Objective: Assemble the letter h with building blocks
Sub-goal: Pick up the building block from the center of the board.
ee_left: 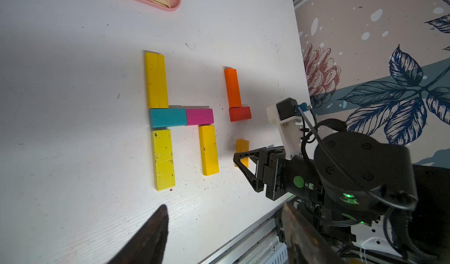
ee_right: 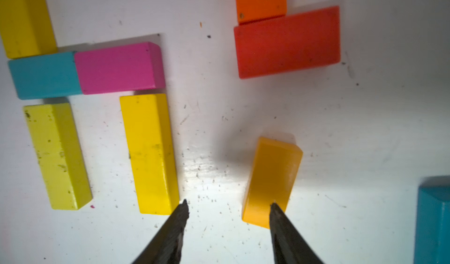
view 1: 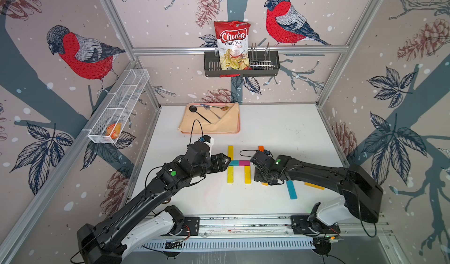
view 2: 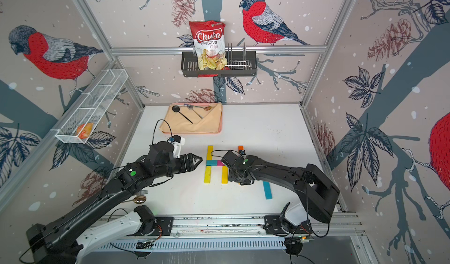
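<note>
The building blocks lie flat on the white table. A long yellow block [view 1: 230, 152], a teal block [view 1: 234, 163], a magenta block [view 1: 244, 163] and two more yellow blocks [view 1: 230, 175] [view 1: 247, 174] touch in an h shape. To their right are an orange block [ee_left: 232, 87] against a red block [ee_left: 240, 113], a short amber block [ee_right: 272, 177], a long teal block [view 1: 291, 189] and a long amber block [view 1: 314, 185]. My left gripper [ee_left: 224, 206] is open and empty, left of the h. My right gripper [ee_right: 229, 203] is open between the yellow and short amber blocks, holding nothing.
A pink tray [view 1: 239, 126] with a cloth and spoons sits at the back of the table. A chips bag [view 1: 233, 46] stands in a black wall rack [view 1: 267, 66]. A white wire basket [view 1: 119, 107] hangs on the left wall. A spoon [view 2: 140, 199] lies under my left arm.
</note>
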### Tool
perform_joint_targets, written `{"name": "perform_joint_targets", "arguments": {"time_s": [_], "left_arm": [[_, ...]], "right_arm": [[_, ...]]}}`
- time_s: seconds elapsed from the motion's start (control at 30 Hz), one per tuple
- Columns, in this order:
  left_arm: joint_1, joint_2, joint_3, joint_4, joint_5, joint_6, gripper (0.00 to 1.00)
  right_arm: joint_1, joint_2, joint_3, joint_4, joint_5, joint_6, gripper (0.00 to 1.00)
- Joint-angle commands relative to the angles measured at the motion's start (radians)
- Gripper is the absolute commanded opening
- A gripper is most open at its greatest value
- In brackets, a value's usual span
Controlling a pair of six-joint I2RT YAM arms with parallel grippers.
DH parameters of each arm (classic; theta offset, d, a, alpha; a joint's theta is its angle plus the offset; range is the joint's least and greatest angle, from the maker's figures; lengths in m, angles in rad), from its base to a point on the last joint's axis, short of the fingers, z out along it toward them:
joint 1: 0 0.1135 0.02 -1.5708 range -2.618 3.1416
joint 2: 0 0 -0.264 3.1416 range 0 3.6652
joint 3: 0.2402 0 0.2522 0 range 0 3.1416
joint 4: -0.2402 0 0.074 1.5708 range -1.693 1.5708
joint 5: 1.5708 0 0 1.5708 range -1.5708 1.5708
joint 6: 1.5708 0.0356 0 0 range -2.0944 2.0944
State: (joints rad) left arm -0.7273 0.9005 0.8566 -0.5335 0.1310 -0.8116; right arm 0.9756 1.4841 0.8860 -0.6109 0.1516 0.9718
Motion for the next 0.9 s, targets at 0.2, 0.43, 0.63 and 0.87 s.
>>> {"name": "perform_joint_targets", "arguments": {"time_s": [0.2,0.43,0.63,0.87], "left_arm": [[0.003,0.014,-0.021,0.011,-0.004,0.017,0.72],[0.005,0.027,-0.028,0.021,-0.004,0.021,0.72],[0.004,0.043,-0.038,0.03,0.009,0.028,0.71],[0.005,0.046,-0.054,0.05,0.018,0.024,0.7]], "right_arm": [[-0.092,-0.001,-0.005,-0.085,0.051,-0.075,0.78],[-0.08,0.092,-0.046,-0.037,0.035,-0.055,0.73],[-0.193,-0.017,-0.165,-0.035,0.066,-0.025,0.67],[-0.214,-0.136,-0.184,-0.096,0.068,-0.037,0.7]]}}
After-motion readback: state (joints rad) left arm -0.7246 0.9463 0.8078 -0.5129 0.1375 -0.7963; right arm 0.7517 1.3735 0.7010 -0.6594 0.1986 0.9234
